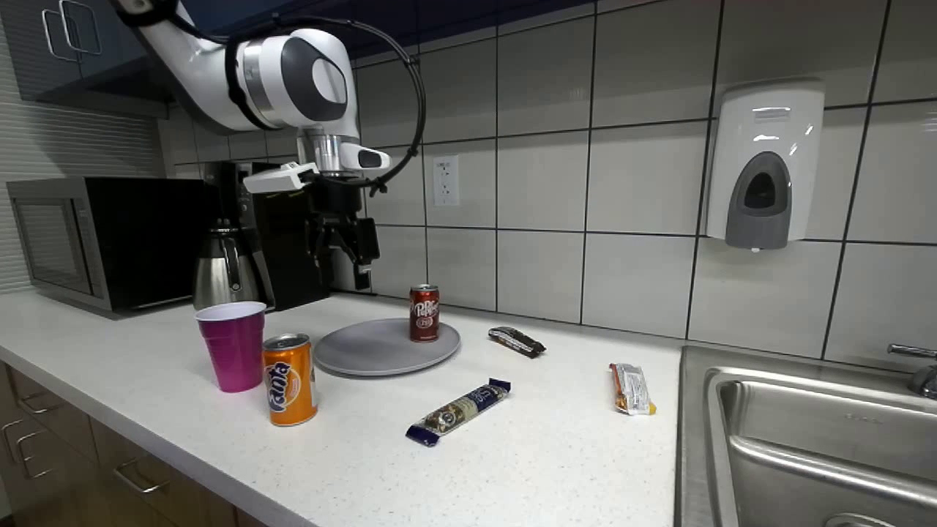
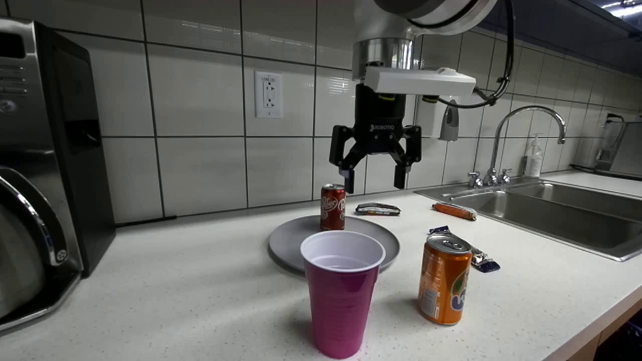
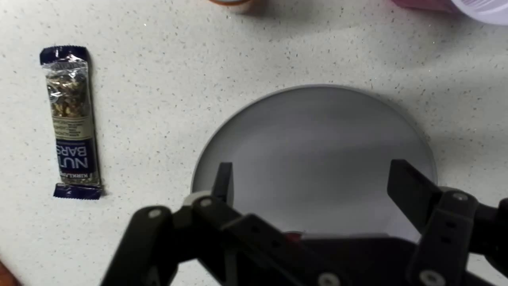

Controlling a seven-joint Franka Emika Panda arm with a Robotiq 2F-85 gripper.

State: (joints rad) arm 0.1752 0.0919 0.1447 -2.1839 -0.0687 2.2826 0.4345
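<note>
My gripper (image 2: 374,181) is open and empty, pointing down above the grey plate (image 2: 296,245). In the wrist view its fingers (image 3: 311,171) stand wide apart over the plate (image 3: 317,119). A red Dr Pepper can (image 1: 424,315) stands upright on the plate, below the gripper and apart from it. In the wrist view only a red sliver of the can (image 3: 293,236) shows behind the gripper. A magenta cup (image 2: 341,301) and an orange Fanta can (image 1: 290,384) stand upright on the counter near the plate. A nut bar (image 3: 73,123) lies beside the plate.
A dark wrapped bar (image 1: 516,341) and an orange-and-silver wrapped bar (image 1: 631,389) lie between plate and sink (image 1: 699,439). A microwave (image 1: 139,241) and a steel jug (image 1: 223,274) stand at the opposite end. A soap dispenser (image 1: 765,161) hangs on the tiled wall behind.
</note>
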